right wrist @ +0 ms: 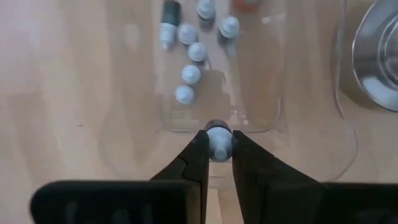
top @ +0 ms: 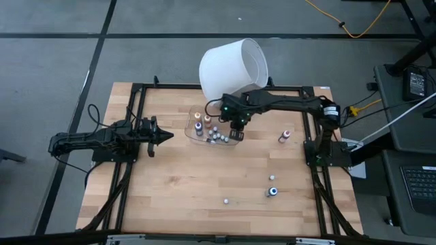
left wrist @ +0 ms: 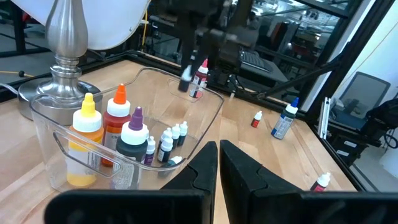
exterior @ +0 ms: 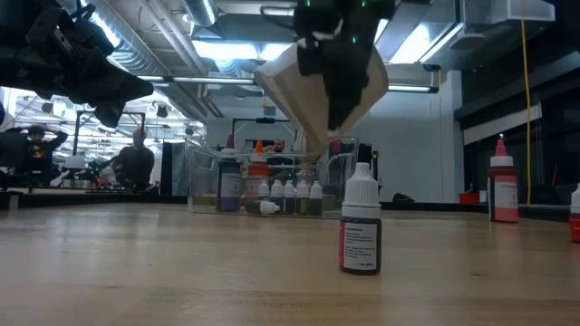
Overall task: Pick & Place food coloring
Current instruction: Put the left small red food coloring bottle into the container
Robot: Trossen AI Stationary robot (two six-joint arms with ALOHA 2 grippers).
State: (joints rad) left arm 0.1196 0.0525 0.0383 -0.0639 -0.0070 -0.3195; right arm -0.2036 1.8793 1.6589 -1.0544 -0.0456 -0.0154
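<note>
The right end effector [right wrist: 217,144] has its two fingers closed tight on a tiny white-capped food coloring bottle [right wrist: 218,140], gripping it at the cap, and it hangs over the near edge of the clear plastic tray [right wrist: 273,93], as the high view also shows [top: 238,131]. Just beyond the held bottle, inside the tray, a cluster of small white-capped bottles [right wrist: 190,62] stands upright, with one dark bottle lying on its side at the cluster's far end [right wrist: 168,18]. From the left wrist view the same tray [left wrist: 205,115] also holds three larger bottles: a yellow one [left wrist: 86,134], an orange-capped one [left wrist: 117,121] and a purple-capped one [left wrist: 134,140], grouped at the end of the tray away from the right end effector. Behind the tray stands a lamp with a metal base [left wrist: 62,68] and a big white lampshade [top: 231,64], close beside the right arm. Away from the tray, loose on the wooden table [top: 177,190], more bottles are scattered: a red-capped one [top: 284,136] to the side of the right end effector, and farther toward the table's front a blue-capped one [top: 272,192] and two tiny white-capped ones [top: 272,177] [top: 226,201]. The left end effector [top: 165,135] waits with its fingers shut and empty, raised over the table, well apart from the tray.
</note>
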